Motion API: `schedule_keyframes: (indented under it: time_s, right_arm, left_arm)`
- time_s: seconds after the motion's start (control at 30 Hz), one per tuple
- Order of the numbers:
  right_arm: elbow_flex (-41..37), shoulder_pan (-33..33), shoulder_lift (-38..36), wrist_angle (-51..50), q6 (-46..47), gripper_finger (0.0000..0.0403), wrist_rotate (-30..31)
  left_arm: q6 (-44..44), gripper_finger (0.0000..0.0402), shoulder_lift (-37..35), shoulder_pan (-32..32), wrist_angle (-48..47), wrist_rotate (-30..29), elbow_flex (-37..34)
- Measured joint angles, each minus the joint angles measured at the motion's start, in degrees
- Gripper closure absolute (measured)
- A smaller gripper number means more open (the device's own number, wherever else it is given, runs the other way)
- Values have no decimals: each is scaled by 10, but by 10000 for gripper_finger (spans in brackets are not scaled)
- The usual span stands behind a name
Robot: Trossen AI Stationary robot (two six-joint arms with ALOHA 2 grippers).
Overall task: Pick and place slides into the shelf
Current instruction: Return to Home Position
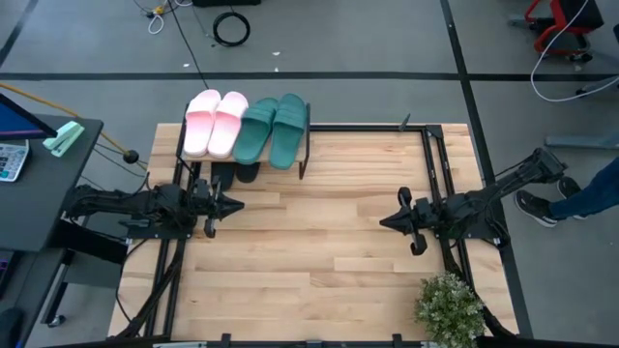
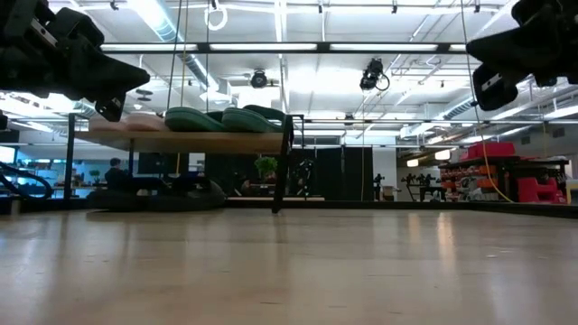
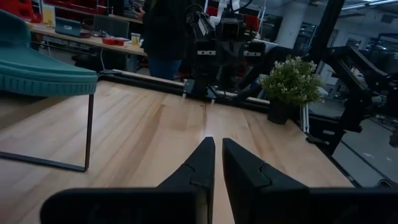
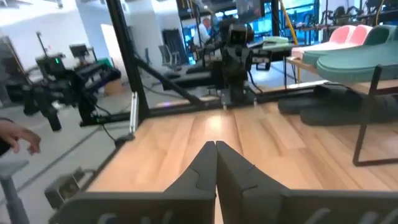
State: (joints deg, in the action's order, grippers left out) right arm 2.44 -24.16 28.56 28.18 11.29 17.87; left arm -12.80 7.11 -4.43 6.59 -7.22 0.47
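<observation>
On top of the shelf (image 1: 304,155) lie four slides side by side. The pale pink pair (image 1: 215,123) is at the end farther from the right arm, and the teal green pair (image 1: 274,129) is pressed against it at the nearer end. Under the plank, the black pair (image 1: 237,172) sits on the wooden tabletop (image 1: 319,261) between the thin black legs, partly hidden from above. With two pairs above and one below, every slide appears to have a place in or on the rack, so I judge the sorting done, with only parking the arms left.

The left gripper (image 1: 236,204) hangs just in front of the shelf, close to the black pair but touching nothing. Its fingers are drawn together with only a sliver between them, and it holds nothing. The right gripper (image 1: 384,220) is well away from the shelf, facing it across bare wood. Its fingers are pressed tight together and it is also empty. In the low view both grippers are raised above the level of the plank. That height and the closed fingers suit a rest pose, since nothing is left to grasp and nothing on the rack gets knocked.

A potted plant (image 1: 450,307) stands far from the shelf, at the diagonally opposite corner. A person's legs (image 1: 580,198) show beyond the table on the right arm's side, well clear of the shelf.
</observation>
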Motion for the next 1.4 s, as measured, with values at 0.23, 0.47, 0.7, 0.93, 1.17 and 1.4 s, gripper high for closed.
schedule_keyframes:
  time_s: [0.23, 0.47, 0.7, 0.93, 1.17, 1.4]
  right_arm:
    - [0, 0, 0, -21, 10, 398, 0]
    - [0, 0, 0, -21, 11, 398, 0]
    - [0, 0, -51, -25, 11, 398, 0]
    - [0, 0, -119, -26, 10, 398, 1]
    - [-14, 0, -150, -11, 10, 398, 0]
    - [-19, 0, -163, -123, 10, 398, 0]
  left_arm:
    - [0, 363, 0, 0, 0, 0, 0]
    - [0, 373, 0, 0, 0, 0, 0]
    - [0, 367, 0, 0, 0, 0, 0]
    - [0, 362, 0, 0, 0, 0, 0]
    - [0, 372, 0, 0, 0, 0, 0]
    - [0, 368, 0, 0, 0, 0, 0]
